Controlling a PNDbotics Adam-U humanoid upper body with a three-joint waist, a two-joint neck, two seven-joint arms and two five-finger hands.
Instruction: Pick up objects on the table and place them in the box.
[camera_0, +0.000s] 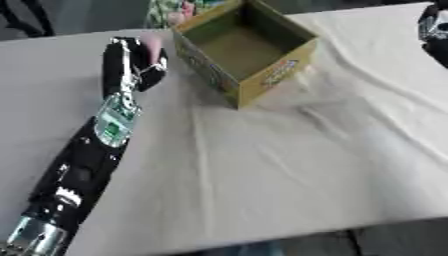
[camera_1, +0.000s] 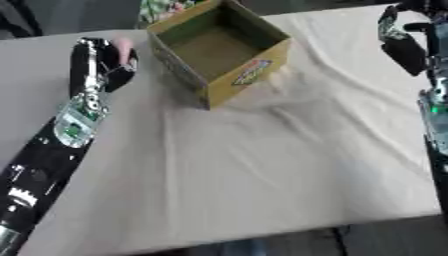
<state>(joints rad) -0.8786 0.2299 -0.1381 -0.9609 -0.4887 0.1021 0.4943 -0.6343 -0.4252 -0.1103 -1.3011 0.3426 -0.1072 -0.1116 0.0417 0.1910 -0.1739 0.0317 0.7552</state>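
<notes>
One left hand (camera_0: 133, 62) fingers curled on pink object (camera_0: 156, 46), beside open box (camera_0: 245, 50), right hand (camera_1: 404, 40) fingers unclear

Worktop (camera_0: 289, 170) under wrinkled pale cloth (camera_0: 262, 150); open yellow box (camera_0: 249, 50) sits just right of left robot hand (camera_0: 131, 62).

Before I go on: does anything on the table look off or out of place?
The white cloth is rumpled, with creases running from the box toward the near edge. The box sits turned at an angle, open, inside looks empty. The left hand is curled round something pink beside it. Nothing spilled.
</notes>
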